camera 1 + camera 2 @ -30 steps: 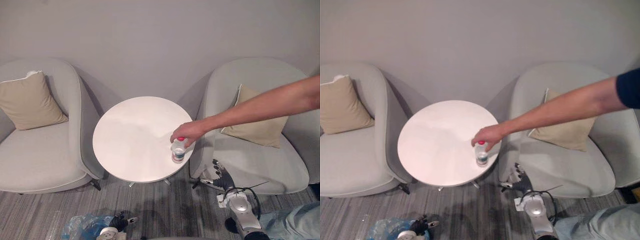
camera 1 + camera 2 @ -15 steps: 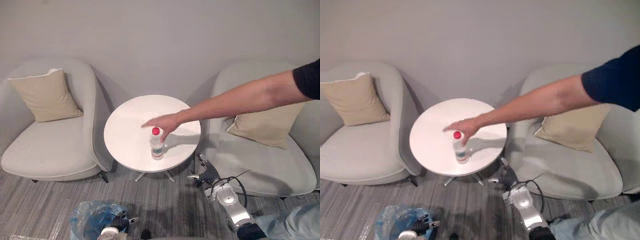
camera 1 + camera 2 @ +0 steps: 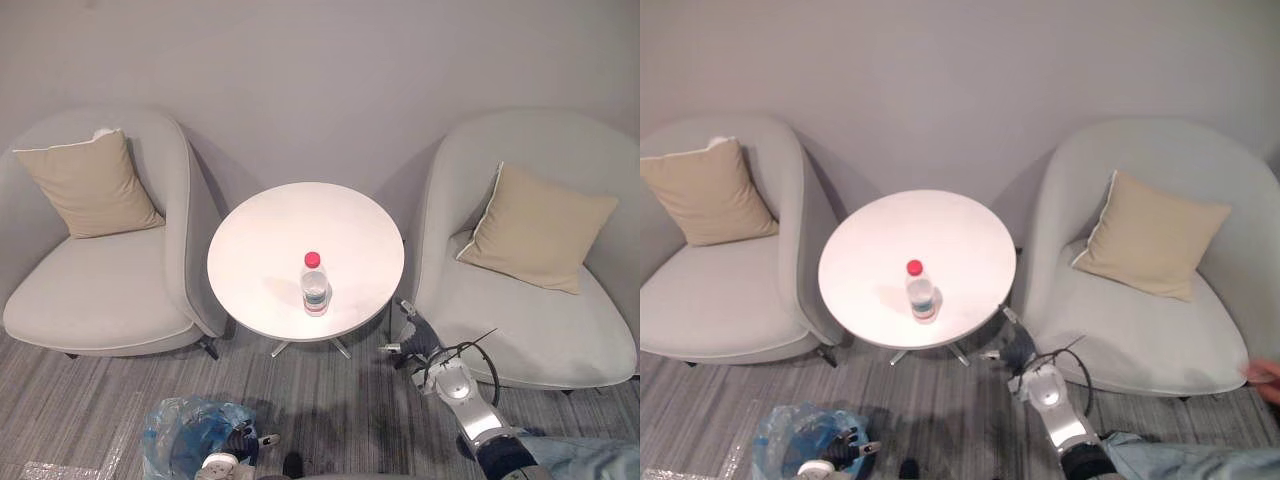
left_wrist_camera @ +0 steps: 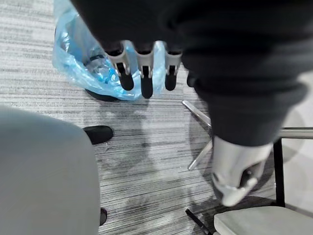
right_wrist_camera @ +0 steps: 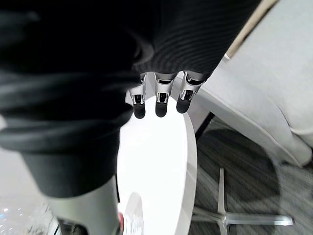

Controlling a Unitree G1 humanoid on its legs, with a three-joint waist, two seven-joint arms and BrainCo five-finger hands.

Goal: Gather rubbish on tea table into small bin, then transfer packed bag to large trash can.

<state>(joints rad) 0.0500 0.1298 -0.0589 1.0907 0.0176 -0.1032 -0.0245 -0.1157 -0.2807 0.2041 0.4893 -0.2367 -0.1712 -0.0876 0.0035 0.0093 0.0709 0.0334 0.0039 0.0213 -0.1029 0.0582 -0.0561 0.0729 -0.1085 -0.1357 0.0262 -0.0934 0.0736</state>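
Far right of bottle [image 3: 921, 293], person's hand [image 3: 1268, 380]

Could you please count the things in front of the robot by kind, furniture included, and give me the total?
armchairs: 2
cushions: 2
round table: 1
bottle: 1
small bin, lined with a blue bag: 1
Total: 7

Both eye views look steeply down from above, sharing the round table [image 3: 265, 250] mid-frame. Each wrist view looks closely past its own hand: the left hand [image 4: 142, 73] toward the blue bag [image 4: 83, 63] on the floor [image 4: 146, 142], the right hand [image 5: 157, 100] toward the table's edge.
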